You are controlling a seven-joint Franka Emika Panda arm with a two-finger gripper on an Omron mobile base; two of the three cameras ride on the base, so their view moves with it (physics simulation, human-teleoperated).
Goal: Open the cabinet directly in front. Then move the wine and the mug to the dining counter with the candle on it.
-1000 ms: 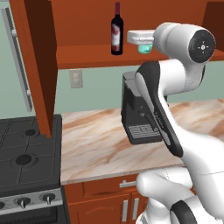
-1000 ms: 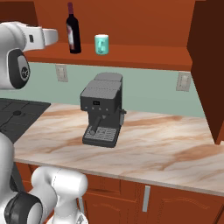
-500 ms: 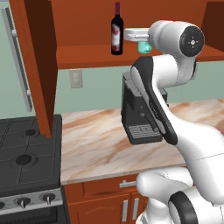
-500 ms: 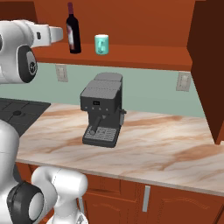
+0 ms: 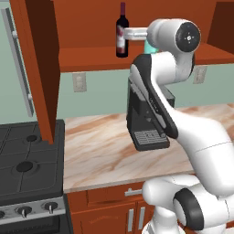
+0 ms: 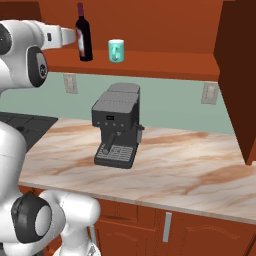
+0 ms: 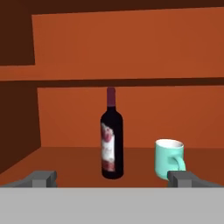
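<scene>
Currently, at left-centre of the hand view, the wine (image 7: 112, 142) stands upright on the floor of the open cabinet (image 7: 131, 57). Right of it, apart, sits the mug (image 7: 168, 158). Low in frame, the gripper (image 7: 113, 178) has its jaws spread wide, holding nothing.

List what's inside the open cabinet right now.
On the cabinet floor: the wine upright, the mug beside it, apart. The open gripper faces the bottle. One inner shelf above; its top surface can't be seen from here.
</scene>
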